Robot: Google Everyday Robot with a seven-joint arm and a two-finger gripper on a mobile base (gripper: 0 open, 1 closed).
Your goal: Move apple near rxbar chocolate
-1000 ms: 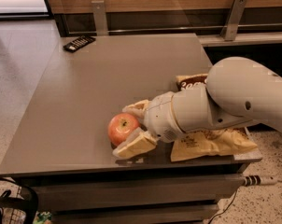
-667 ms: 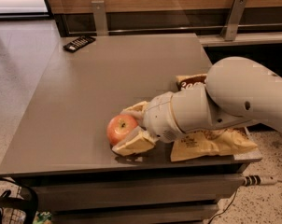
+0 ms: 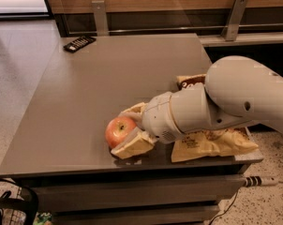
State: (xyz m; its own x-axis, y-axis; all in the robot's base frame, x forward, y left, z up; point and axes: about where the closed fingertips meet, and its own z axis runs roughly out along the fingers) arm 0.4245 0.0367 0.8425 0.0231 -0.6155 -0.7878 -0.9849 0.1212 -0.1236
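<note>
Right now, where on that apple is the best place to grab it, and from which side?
Around its widest middle, coming in low from the picture's right, as the end effector does: one finger in front of the apple, one behind. It is round and sits on the table, so opposite sides at the middle likely offer the surest squeeze.

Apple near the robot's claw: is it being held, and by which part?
The gripper holds the apple by its opposite sides; it sits on the table.

Claw (image 3: 124, 133) clasps apple (image 3: 116, 129) at front edge; open table (image 3: 108, 78) runs to far-left rxbar chocolate (image 3: 79, 43)
</note>
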